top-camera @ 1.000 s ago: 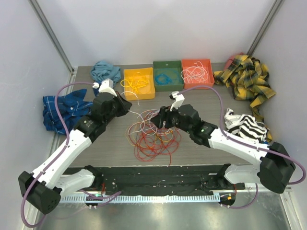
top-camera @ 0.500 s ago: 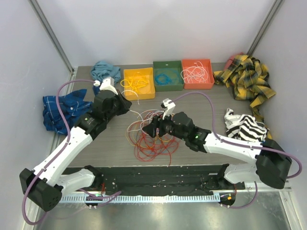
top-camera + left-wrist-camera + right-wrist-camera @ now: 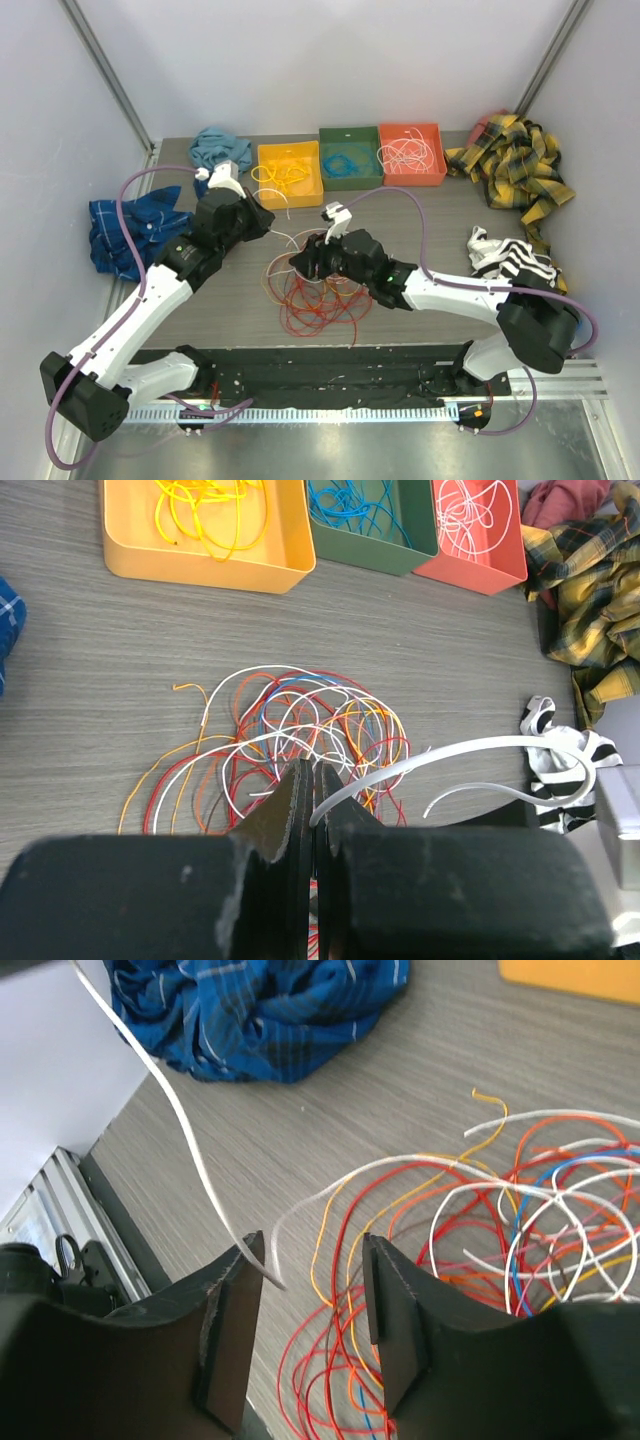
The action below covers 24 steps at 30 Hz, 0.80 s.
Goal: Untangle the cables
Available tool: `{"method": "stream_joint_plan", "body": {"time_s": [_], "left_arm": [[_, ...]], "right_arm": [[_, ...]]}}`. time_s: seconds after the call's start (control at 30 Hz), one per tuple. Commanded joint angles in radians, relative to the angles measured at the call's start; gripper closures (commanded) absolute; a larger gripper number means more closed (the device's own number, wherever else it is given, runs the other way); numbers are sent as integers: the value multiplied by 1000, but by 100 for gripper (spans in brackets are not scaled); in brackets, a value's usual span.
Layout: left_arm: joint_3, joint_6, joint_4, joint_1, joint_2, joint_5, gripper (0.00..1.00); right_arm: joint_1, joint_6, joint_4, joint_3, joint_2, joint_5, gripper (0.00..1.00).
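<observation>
The cables (image 3: 322, 290) lie in a loose tangle of red, orange, yellow and white loops at the table's middle; they also show in the left wrist view (image 3: 300, 715) and the right wrist view (image 3: 520, 1210). My left gripper (image 3: 264, 223) is behind and to the left of the tangle, shut on a white cable (image 3: 470, 748) that arcs away to the right. My right gripper (image 3: 300, 264) hovers over the tangle's left edge with its jaws open (image 3: 313, 1250). A bend of that white cable (image 3: 186, 1132) hangs by its left finger, and red and orange loops lie below the gap.
Yellow (image 3: 290, 200), green (image 3: 352, 180) and orange (image 3: 412, 177) bins with sorted cables stand along the back. A blue plaid cloth (image 3: 130, 225) lies left and a light blue cloth (image 3: 220, 148) back left. A yellow plaid cloth (image 3: 515, 165) and a striped cloth (image 3: 515, 262) lie right.
My right gripper has moved left and slightly nearer, from the tangle's right side to over its left edge. My left gripper has barely moved and still grips the white cable.
</observation>
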Motion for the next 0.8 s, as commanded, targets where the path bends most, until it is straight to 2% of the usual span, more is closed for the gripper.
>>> {"method": "stream_joint_plan", "body": {"time_s": [0.0, 0.03, 0.1, 0.13, 0.17, 0.2, 0.27, 0.3, 0.4, 0.53, 0.77], "left_arm": [[30, 14, 2, -4, -24, -1, 100], [28, 14, 3, -5, -24, -1, 100], [25, 14, 2, -4, -25, -6, 100], [24, 16, -1, -5, -31, -22, 99], [24, 19, -6, -4, -37, -36, 95], [24, 26, -12, -4, -44, -52, 75], [30, 40, -60, -4, -74, -168, 54], [31, 43, -72, -5, -90, -217, 32], [14, 48, -106, -2, -152, -335, 0], [-24, 63, -101, -2, -215, -343, 0], [-120, 0, -117, -2, -280, -267, 0]], "right_arm": [[6, 0, 121, 48, 1, 38, 56], [8, 6, 127, 50, 9, 41, 74], [6, 14, 121, 56, 9, 49, 92], [6, 12, 111, 62, 3, 60, 99], [6, 6, 79, 68, -28, 99, 99], [8, -17, 55, 76, -48, 125, 99], [5, -69, -72, 142, -109, 205, 99], [0, -121, -125, 216, -125, 287, 99], [-48, -187, -315, 371, -175, 408, 99], [-138, -216, -385, 557, -199, 472, 99], [-199, -359, -425, 945, -102, 623, 99]]}}
